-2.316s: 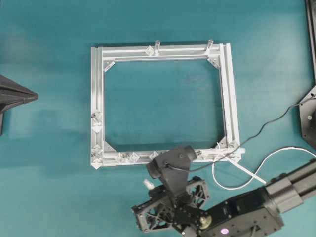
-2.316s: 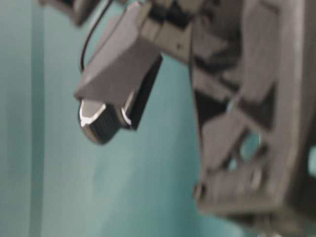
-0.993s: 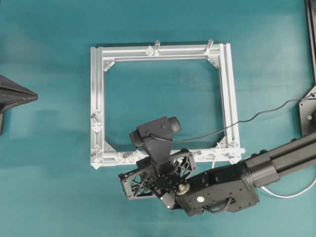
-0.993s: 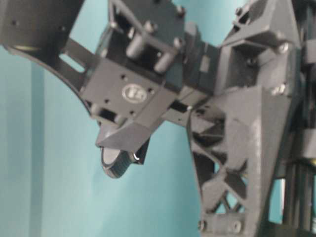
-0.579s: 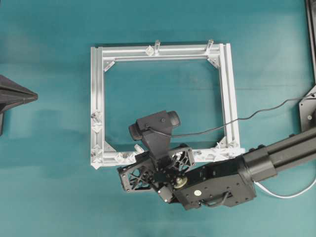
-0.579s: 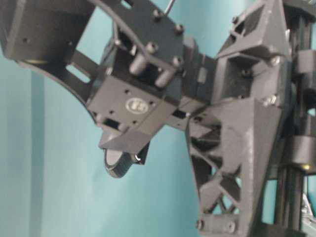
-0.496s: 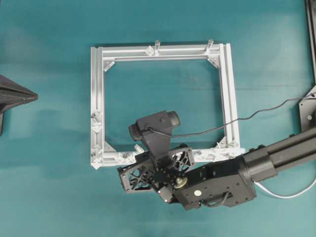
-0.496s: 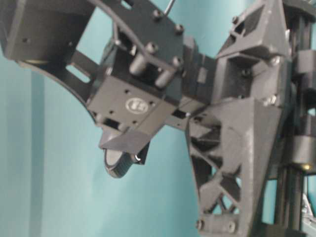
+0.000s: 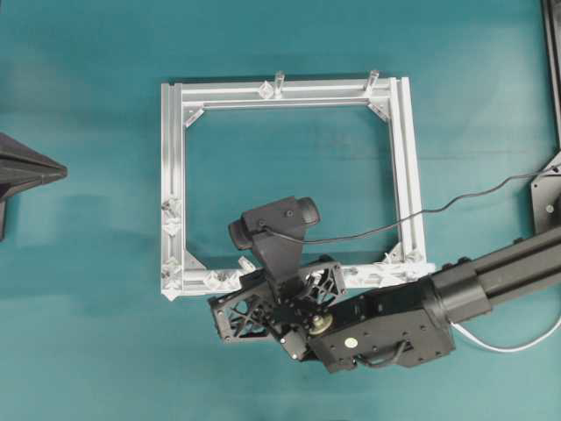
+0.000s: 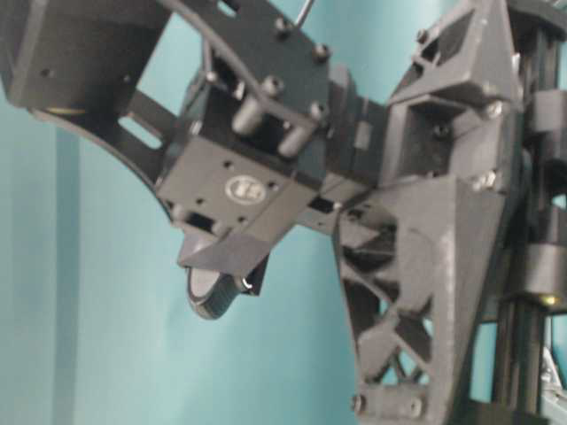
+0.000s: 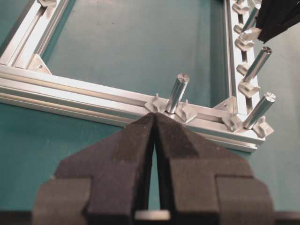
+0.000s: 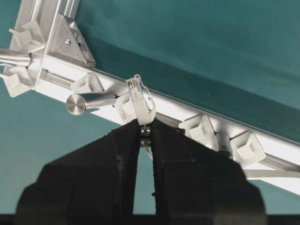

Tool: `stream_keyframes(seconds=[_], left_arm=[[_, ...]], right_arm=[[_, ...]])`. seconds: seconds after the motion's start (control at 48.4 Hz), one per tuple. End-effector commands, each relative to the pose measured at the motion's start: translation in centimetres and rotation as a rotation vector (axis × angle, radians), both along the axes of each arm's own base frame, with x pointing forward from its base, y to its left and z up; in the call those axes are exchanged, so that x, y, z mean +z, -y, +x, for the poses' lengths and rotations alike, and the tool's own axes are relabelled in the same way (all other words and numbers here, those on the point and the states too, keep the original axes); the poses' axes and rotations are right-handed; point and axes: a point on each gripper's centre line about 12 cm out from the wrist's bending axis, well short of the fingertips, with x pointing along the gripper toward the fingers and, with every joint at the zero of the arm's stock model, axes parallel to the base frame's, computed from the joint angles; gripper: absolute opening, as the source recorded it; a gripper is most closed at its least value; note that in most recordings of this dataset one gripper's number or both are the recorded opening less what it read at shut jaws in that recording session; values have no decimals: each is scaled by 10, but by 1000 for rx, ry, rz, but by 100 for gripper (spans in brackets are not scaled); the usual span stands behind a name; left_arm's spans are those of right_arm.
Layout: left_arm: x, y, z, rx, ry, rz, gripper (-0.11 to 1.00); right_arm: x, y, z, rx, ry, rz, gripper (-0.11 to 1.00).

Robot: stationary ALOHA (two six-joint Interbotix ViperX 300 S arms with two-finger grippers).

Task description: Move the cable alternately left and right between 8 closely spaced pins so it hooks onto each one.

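The right wrist view shows my right gripper (image 12: 145,123) shut on the cable (image 12: 142,110) just behind its small clear plug (image 12: 136,88). The plug lies against a pin (image 12: 125,108) on the aluminium rail. More pins (image 12: 201,127) follow along the rail to the right. From overhead my right gripper (image 9: 254,272) hangs over the left part of the frame's bottom rail (image 9: 377,274). The arm hides most of the cable; one loop (image 9: 504,344) shows at the lower right. My left gripper (image 11: 154,116) is shut on nothing, facing the frame's left rail.
An upright metal post (image 12: 89,102) sits just left of the plug, and upright posts (image 11: 177,93) stand on the near rail. My left arm (image 9: 26,171) rests at the far left. A dark wire (image 9: 456,206) crosses the frame's right rail. The right arm (image 10: 354,221) fills the table-level view.
My right gripper has travelled from in front of the bottom rail to over it with the cable, then held still for the last half second. The left gripper has not moved.
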Motion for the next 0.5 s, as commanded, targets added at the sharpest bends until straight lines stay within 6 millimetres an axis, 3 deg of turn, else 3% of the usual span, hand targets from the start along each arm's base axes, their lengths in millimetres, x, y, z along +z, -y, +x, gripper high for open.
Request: stream_keyframes(seconds=[0.0,0.476], left_arm=[[4,0,2,-2,11,-3,0],[4,0,2,0,12,-3,0]], right_arm=[[14,-1,1,7,34,7,9],[14,5,3,-1,33,4,9]])
